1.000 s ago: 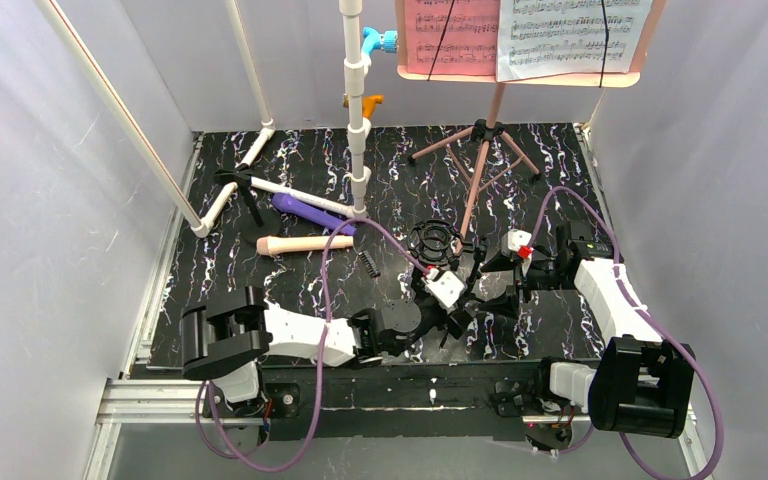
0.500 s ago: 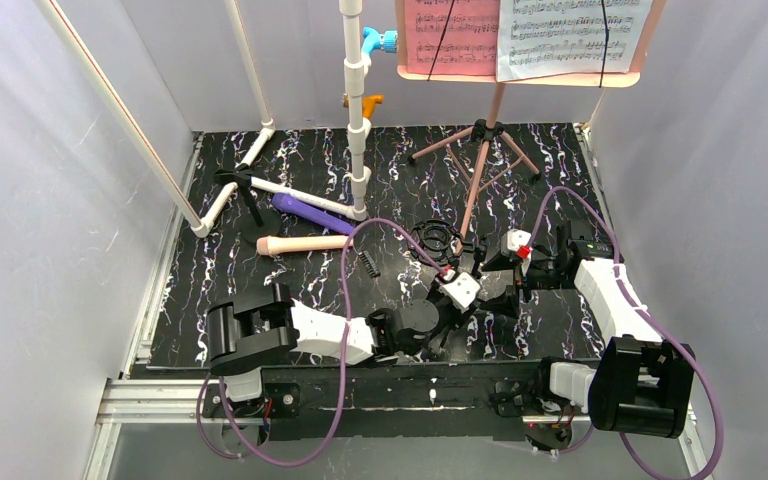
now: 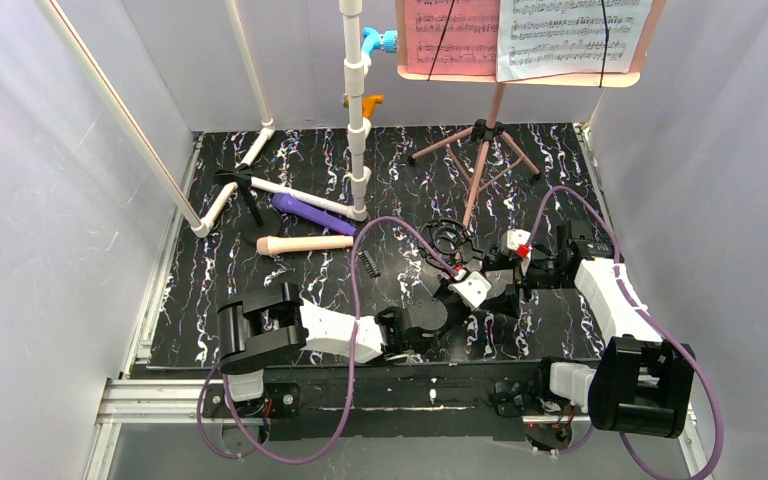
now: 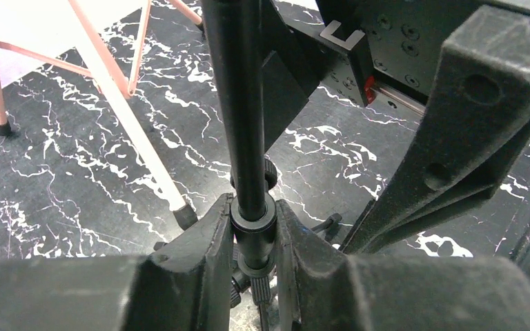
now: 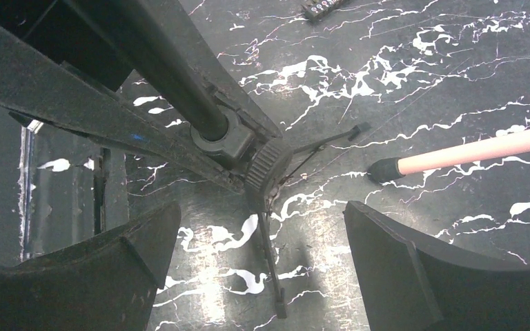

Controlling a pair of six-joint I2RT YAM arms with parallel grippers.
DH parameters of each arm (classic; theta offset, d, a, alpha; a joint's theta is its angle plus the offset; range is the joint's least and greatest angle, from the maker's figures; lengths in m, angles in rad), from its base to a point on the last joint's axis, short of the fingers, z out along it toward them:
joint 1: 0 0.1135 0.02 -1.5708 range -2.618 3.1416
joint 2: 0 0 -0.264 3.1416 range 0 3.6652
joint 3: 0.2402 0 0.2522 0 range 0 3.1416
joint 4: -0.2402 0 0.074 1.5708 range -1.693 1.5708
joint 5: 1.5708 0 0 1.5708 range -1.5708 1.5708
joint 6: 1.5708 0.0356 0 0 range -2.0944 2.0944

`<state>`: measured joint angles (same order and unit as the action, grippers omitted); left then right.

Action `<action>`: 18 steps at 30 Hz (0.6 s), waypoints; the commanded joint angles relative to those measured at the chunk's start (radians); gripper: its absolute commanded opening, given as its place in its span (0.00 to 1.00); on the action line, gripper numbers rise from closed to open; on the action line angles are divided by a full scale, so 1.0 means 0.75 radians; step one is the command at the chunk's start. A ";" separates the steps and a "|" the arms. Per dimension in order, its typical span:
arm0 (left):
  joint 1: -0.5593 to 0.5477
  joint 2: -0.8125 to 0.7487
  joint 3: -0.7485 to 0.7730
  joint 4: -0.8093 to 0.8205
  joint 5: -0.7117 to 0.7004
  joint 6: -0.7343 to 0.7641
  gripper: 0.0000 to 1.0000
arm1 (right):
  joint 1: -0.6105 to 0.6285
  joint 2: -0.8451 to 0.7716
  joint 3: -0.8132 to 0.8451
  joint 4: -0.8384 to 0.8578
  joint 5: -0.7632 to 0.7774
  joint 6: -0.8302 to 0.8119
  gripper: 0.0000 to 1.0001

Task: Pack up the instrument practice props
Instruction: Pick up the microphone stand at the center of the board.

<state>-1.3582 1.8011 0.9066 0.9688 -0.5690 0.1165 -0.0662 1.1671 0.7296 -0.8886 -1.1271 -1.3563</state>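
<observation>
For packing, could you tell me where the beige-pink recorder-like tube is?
In the top view, the beige-pink recorder-like tube lies left of centre on the marbled table, just in front of the purple tube, left of the small black comb-like clip.

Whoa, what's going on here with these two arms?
The left arm's tool is clamped around the pole of a small black tripod stand. The right tool hangs open beside it, holding nothing. The pink music stand, sheet-music pages on it, stands at the back; the purple tube and beige-pink tube lie on the left.
</observation>
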 commanded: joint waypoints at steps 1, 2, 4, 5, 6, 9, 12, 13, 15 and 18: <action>0.005 -0.080 -0.037 0.027 0.026 0.079 0.00 | -0.012 0.010 0.051 0.004 -0.037 0.054 0.99; 0.012 -0.108 -0.079 0.028 0.066 0.084 0.00 | -0.012 0.011 0.052 0.004 -0.049 0.067 0.99; 0.036 -0.176 -0.144 0.028 0.150 0.083 0.00 | -0.012 0.015 0.057 0.003 -0.078 0.115 0.99; 0.053 -0.216 -0.176 0.028 0.192 0.074 0.00 | -0.012 0.019 0.062 0.003 -0.094 0.142 0.98; 0.071 -0.271 -0.212 0.028 0.255 0.064 0.00 | -0.012 0.023 0.067 0.003 -0.111 0.172 0.99; 0.169 -0.383 -0.299 0.017 0.497 -0.011 0.00 | -0.009 0.043 0.077 0.008 -0.169 0.255 0.98; 0.240 -0.447 -0.325 -0.023 0.735 -0.049 0.00 | 0.014 0.056 0.079 0.019 -0.217 0.339 0.98; 0.250 -0.459 -0.314 -0.052 0.796 -0.048 0.00 | 0.027 0.054 0.077 0.021 -0.239 0.368 0.98; 0.266 -0.465 -0.283 -0.117 0.884 -0.041 0.00 | 0.057 0.035 0.065 0.073 -0.291 0.477 0.98; 0.285 -0.460 -0.256 -0.147 0.981 -0.039 0.00 | 0.086 -0.034 -0.021 0.432 -0.364 0.921 0.98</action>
<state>-1.1488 1.5017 0.6609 0.8581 -0.0288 0.0898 -0.0277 1.1976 0.7483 -0.8276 -1.2774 -1.0290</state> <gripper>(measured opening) 0.211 0.984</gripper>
